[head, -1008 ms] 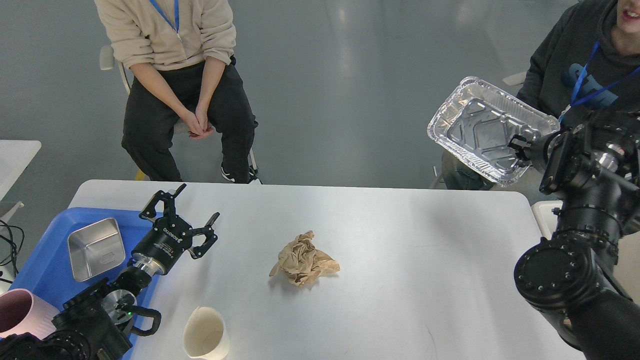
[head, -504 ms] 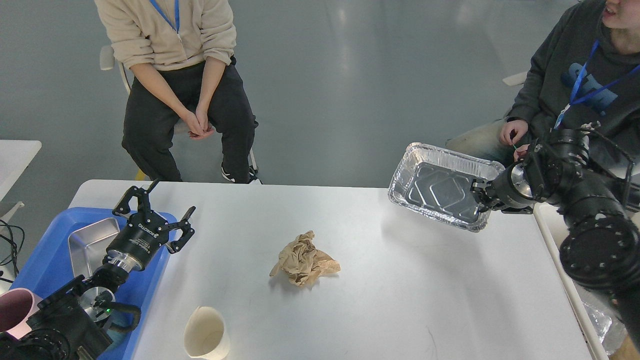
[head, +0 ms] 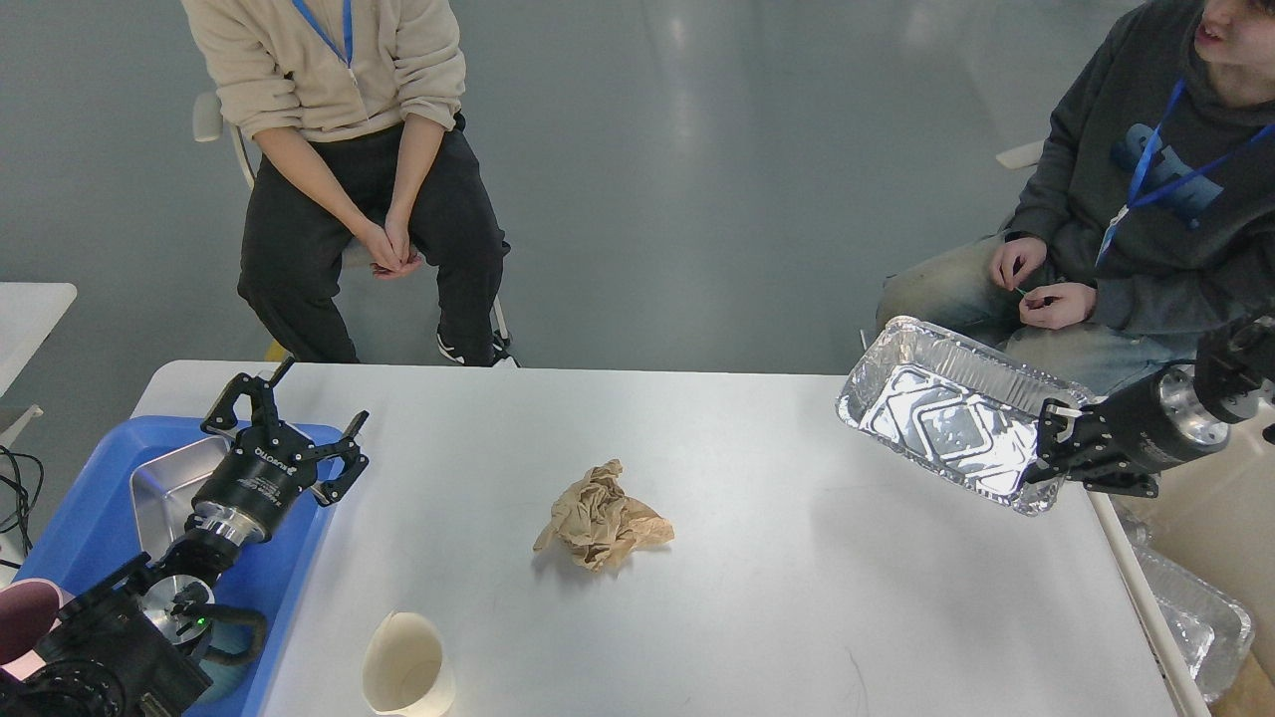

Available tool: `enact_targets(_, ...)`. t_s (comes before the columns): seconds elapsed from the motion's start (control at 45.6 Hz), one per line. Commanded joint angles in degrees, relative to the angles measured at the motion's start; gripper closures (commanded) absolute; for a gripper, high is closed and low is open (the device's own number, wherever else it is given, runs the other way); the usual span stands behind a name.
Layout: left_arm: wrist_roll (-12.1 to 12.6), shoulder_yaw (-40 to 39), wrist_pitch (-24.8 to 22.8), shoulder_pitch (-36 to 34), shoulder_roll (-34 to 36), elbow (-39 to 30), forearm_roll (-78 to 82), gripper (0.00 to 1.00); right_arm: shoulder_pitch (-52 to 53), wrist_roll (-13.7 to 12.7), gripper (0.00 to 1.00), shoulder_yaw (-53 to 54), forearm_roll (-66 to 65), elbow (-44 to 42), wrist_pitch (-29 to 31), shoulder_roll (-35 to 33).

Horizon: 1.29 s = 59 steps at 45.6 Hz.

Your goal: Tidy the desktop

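The white desktop (head: 777, 588) fills the lower view. A crumpled brown paper ball (head: 601, 515) lies near its middle and a cream paper cup (head: 406, 669) stands at the front edge. My right gripper (head: 1046, 460) is shut on the rim of a foil tray (head: 951, 423), holding it tilted above the desktop's right edge. My left gripper (head: 289, 423) is open and empty above the blue tray (head: 90, 498), next to a steel square dish (head: 164, 483).
Two people sit behind the table, one at the back left (head: 349, 169), one at the back right (head: 1146, 199). A pink cup (head: 25, 632) stands at the lower left. More foil trays (head: 1195, 617) lie in a bin beyond the right edge.
My right arm swung the foil tray down and then right, to the table's right edge. My left gripper drew back left over the blue tray, still open.
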Motion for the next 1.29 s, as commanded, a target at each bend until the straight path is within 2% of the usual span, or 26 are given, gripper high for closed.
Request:
enact_targets(0.0,0.95,0.72,0.77,-0.26,0.44,0.04,0.41,0.02,-0.81,0.0,1.0,7.89,-5.46,3.74,0.0,-4.04)
enact_targets(0.088,1.13,1.34,2.97,-0.35,1.58,-0.04,1.03,0.02,-2.04,0.09,1.0,13.52,-11.87,5.85,0.0,-5.19)
enact_targets(0.219,1.48,1.43,3.15,-0.35,3.07,-0.04,1.29,0.02,-3.71,0.0,1.0,19.59,-24.08,12.69,0.0,-5.8)
enact_targets(0.351,2.1,4.33,3.15,-0.35,5.01,-0.04,1.38,0.02,-3.97,0.0,1.0,21.0,-35.34,19.12,0.0,-5.28)
enact_targets(0.548,2.01,4.86,2.71,0.0,6.24,-0.04,1.38,0.02,0.15,-0.35,1.0,20.92,-40.72,26.51,0.0,-1.59)
enact_targets(0.679,1.92,4.77,1.83,0.18,7.12,-0.04,1.29,0.02,3.67,-0.44,1.0,20.74,-40.37,24.4,0.0,4.12)
enact_targets(0.986,1.57,4.6,-0.1,0.97,10.28,-0.04,1.2,0.02,8.15,0.0,1.0,20.92,-31.85,17.81,0.0,10.71)
enact_targets(1.271,0.87,3.63,-0.1,0.0,13.89,-0.04,0.24,0.02,7.89,1.23,1.0,20.39,-20.51,13.59,0.0,15.99)
